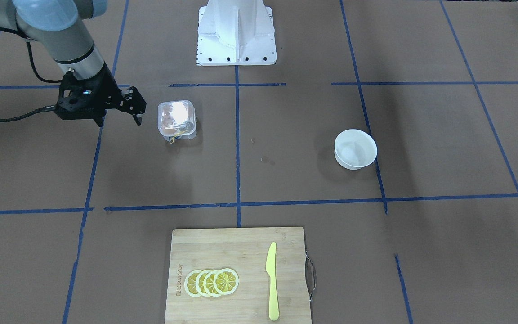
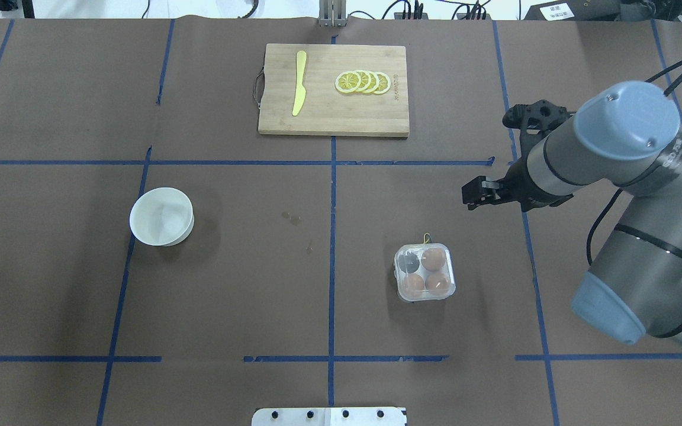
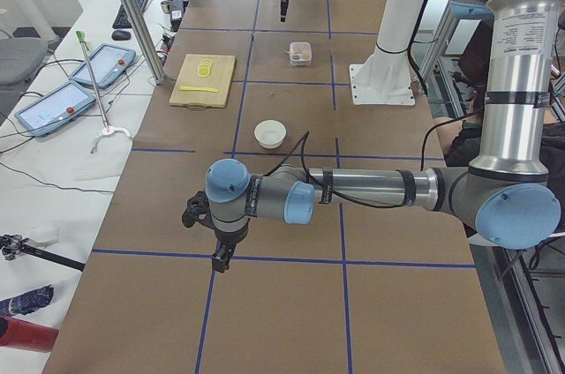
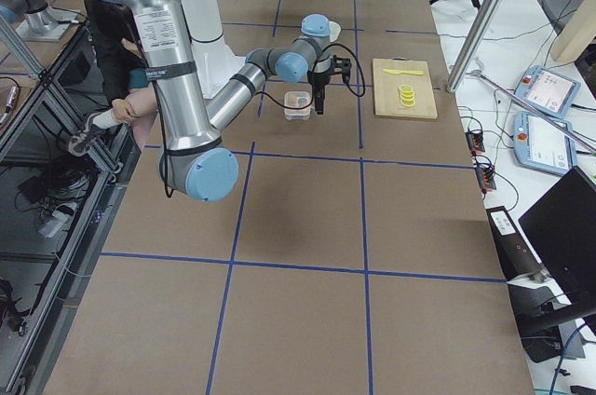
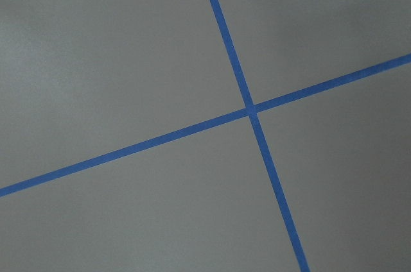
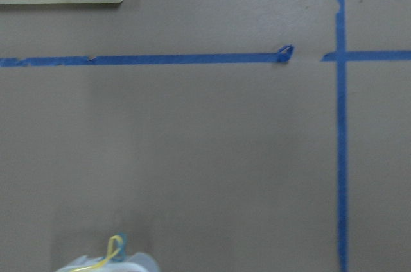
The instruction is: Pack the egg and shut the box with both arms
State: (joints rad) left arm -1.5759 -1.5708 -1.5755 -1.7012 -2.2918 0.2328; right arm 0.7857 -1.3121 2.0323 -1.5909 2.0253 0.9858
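Note:
The clear egg box (image 2: 425, 272) stands on the table right of centre, its lid lying down over it and a yellow string at its far edge. Three brown eggs (image 2: 434, 258) show through the lid; the fourth cell looks dark. The box also shows in the front view (image 1: 176, 119). My right gripper (image 1: 120, 121) hangs above the table beside the box, apart from it, fingers spread and empty; it also shows in the overhead view (image 2: 483, 198). My left gripper (image 3: 221, 258) shows only in the left side view, far from the box; I cannot tell whether it is open.
A white bowl (image 2: 161, 216) sits left of centre. A wooden cutting board (image 2: 334, 112) at the far edge carries lemon slices (image 2: 363, 82) and a yellow knife (image 2: 299, 83). The white pedestal (image 1: 236, 33) stands at the robot's side. Blue tape lines cross the brown table.

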